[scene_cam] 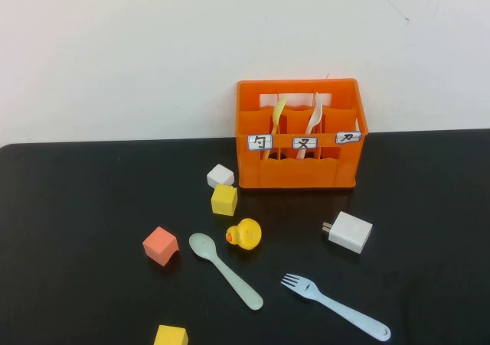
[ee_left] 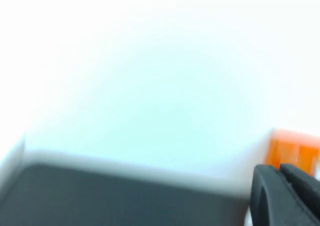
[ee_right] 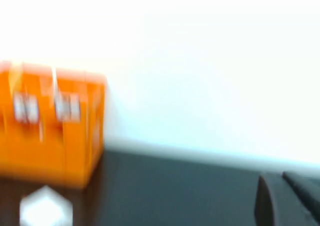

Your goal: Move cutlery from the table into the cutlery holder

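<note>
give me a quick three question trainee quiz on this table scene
1. True or false: the mint-green spoon already stands in the orange cutlery holder.
2. Which lies nearest the light blue fork? A) white charger B) yellow duck C) coral cube
3. Fill in: the left gripper and right gripper, seen only at their wrist views' edges, have their jaws ____.

Key: 1 false, it lies on the black table; 2 A; 3 shut.
</note>
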You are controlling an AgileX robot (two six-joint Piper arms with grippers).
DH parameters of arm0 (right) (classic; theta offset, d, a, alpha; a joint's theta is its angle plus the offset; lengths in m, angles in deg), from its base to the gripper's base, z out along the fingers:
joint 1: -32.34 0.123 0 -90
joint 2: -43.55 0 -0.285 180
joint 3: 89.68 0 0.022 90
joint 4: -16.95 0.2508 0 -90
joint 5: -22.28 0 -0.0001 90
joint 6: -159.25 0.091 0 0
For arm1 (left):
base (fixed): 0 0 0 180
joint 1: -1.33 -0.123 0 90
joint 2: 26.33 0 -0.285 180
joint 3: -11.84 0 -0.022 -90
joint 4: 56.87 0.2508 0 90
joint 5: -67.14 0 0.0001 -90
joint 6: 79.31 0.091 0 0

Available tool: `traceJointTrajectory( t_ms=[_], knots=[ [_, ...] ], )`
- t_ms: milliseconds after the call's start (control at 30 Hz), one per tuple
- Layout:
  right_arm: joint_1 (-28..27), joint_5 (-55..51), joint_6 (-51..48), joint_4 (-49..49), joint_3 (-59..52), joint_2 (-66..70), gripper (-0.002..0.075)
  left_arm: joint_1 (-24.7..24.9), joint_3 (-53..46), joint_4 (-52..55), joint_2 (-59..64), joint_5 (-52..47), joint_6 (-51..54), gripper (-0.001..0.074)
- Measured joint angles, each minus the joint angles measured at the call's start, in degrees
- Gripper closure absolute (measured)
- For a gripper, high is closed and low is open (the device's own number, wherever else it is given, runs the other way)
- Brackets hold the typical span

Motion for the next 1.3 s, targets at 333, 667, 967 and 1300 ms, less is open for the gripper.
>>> traceJointTrajectory(
  t_ms=[333, 667, 967, 1300],
  knots=[
    [0.00, 19.59, 0.12, -0.49, 0.00, 0.00, 0.0728, 0.00, 0.00, -0.20, 0.00, 22.75, 0.00, 0.0736],
    [0.00, 19.62, 0.12, -0.58, 0.00, 0.00, 0.0728, 0.00, 0.00, -0.82, -0.10, 28.20, -3.47, 0.0736],
    [0.00, 10.03, 2.03, -0.69, 7.21, 0.00, 0.0728, 0.00, 3.15, -4.13, -0.22, 17.96, -8.69, 0.0736],
    [0.00, -4.53, 3.13, -0.10, 19.83, -0.03, 0.0728, 0.00, 21.70, -0.54, 8.06, -19.25, -3.34, 0.0736]
  ],
)
